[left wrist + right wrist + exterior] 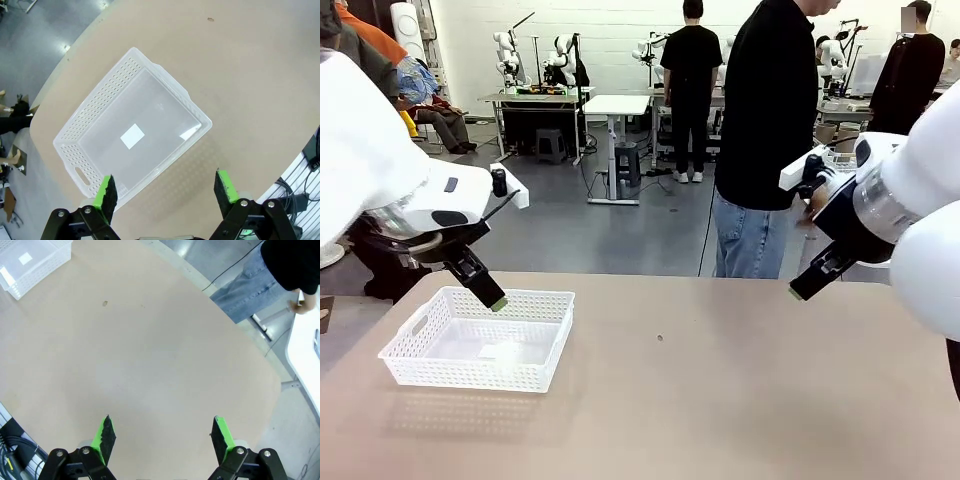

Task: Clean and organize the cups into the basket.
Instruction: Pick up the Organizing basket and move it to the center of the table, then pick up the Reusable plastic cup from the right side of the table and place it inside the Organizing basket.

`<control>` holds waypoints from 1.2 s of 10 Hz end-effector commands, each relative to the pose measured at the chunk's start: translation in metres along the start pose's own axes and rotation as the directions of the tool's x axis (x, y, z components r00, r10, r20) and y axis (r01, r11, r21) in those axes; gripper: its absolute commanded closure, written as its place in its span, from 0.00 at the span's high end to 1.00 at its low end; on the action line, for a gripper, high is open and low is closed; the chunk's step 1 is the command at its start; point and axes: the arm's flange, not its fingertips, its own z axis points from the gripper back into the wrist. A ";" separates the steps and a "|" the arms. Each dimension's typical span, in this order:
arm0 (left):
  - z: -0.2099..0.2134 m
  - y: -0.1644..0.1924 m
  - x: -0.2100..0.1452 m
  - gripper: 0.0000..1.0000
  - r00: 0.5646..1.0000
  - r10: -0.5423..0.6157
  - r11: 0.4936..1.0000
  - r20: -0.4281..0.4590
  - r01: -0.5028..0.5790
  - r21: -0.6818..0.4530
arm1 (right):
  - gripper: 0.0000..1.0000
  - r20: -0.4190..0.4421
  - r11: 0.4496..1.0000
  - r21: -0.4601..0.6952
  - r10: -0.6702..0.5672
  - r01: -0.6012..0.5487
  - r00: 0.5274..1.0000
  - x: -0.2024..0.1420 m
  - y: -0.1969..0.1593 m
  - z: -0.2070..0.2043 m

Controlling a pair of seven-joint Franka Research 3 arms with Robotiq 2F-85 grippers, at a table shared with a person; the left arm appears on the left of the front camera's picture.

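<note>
The white perforated basket (pixel 480 340) sits on the table at the left, with only a small white label on its floor. Seen from the left wrist, the basket (pixel 100 105) lies below my left gripper (pixel 167 190), which hangs above it, open and holding nothing. In the front view my left gripper (pixel 490 295) hovers over the basket's far rim. My right gripper (pixel 800 290) stands raised at the table's far right edge. From its own wrist, the right gripper (pixel 162 435) is open over bare tabletop. The cups are out of view.
A person in a black top and jeans (pixel 765 150) stands at the table's far side, turned toward a side table at the right. A small dark speck (pixel 660 338) marks the tan tabletop. The basket's corner (pixel 30 265) shows far off in the right wrist view.
</note>
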 end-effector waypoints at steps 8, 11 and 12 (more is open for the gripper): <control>-0.007 0.044 -0.003 1.00 0.926 0.347 0.841 0.147 -0.239 -0.485 | 1.00 0.027 0.982 0.137 -0.133 0.129 0.991 -0.010 -0.021 -0.024; 0.005 0.117 -0.029 1.00 0.701 0.707 0.519 0.092 -0.426 -0.741 | 1.00 0.004 0.802 0.400 -0.485 0.443 0.875 -0.051 -0.069 -0.038; 0.004 0.139 -0.043 1.00 0.638 0.769 0.442 0.037 -0.488 -0.753 | 1.00 -0.005 0.687 0.527 -0.586 0.500 0.810 -0.065 -0.088 -0.043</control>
